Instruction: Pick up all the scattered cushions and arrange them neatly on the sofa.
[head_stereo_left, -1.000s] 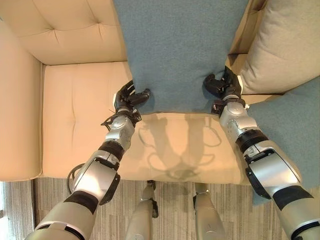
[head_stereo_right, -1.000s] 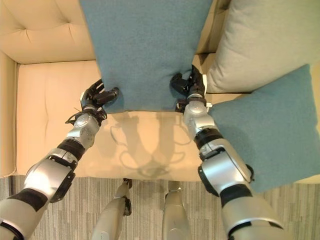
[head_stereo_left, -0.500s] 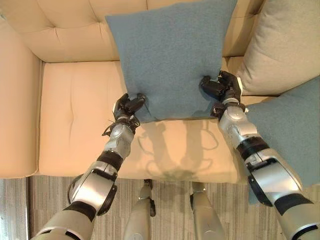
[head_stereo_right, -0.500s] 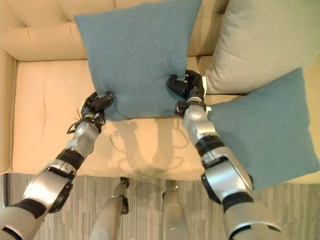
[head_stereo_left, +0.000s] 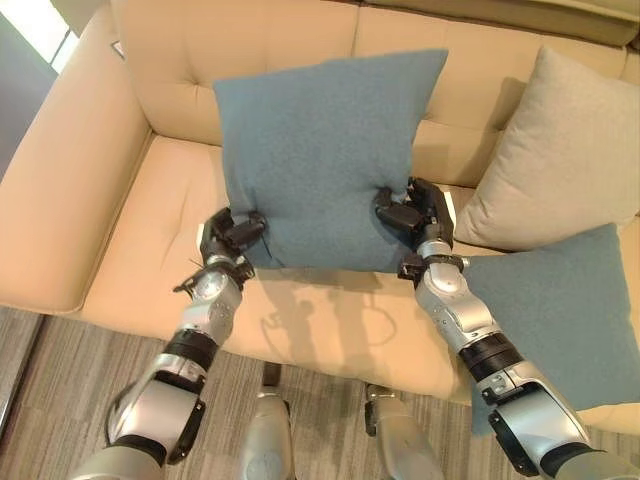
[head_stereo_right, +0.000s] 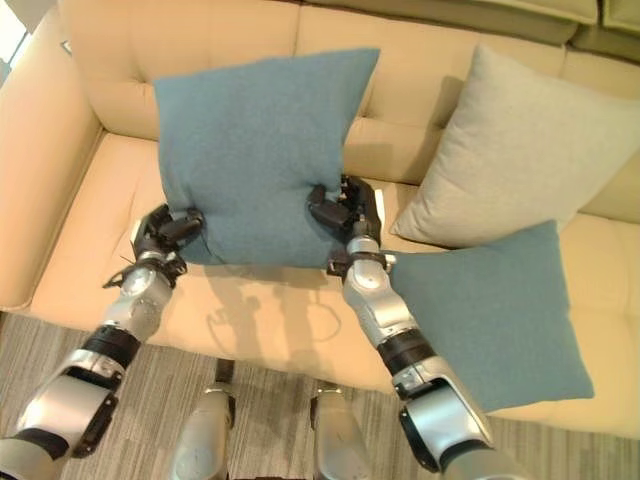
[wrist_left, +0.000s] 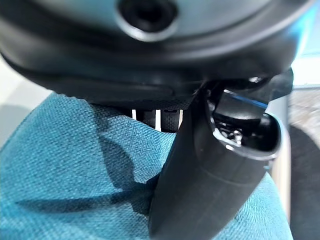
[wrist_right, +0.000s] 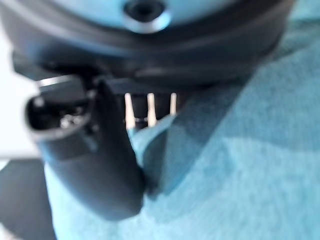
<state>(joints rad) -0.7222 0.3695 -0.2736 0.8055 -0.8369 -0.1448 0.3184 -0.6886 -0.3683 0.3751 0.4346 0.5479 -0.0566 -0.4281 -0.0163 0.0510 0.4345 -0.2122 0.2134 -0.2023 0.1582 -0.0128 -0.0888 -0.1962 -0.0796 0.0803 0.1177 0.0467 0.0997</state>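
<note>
On the far left rises the cream sofa (head_stereo_left: 110, 215), its padded armrest beside a bare stretch of seat. Next along, the robot's left hand (head_stereo_left: 226, 235) is clamped on the lower left corner of a teal cushion (head_stereo_left: 320, 150), thumb and fingers curled round the cloth; its wrist view shows the dark thumb (wrist_left: 210, 175) pressed down into the woven blue fabric. The cushion stands nearly upright, its lower edge clear of the seat and its upper part leaning toward the sofa's tufted backrest. At the cushion's lower right corner the right hand (head_stereo_left: 412, 210) grips in the same way, fingers bent over the edge and the thumb (wrist_right: 95, 165) pinching the cloth from the near side. Just right of that hand a beige cushion (head_stereo_left: 555, 160) leans against the backrest, tilted on one corner. Below it, nearer the front edge of the seat, a second teal cushion (head_stereo_left: 555, 320) lies flat, its upper edge touching the beige one, with the right forearm passing along its left side. Striped grey flooring (head_stereo_left: 60, 400) shows in front of the sofa.
</note>
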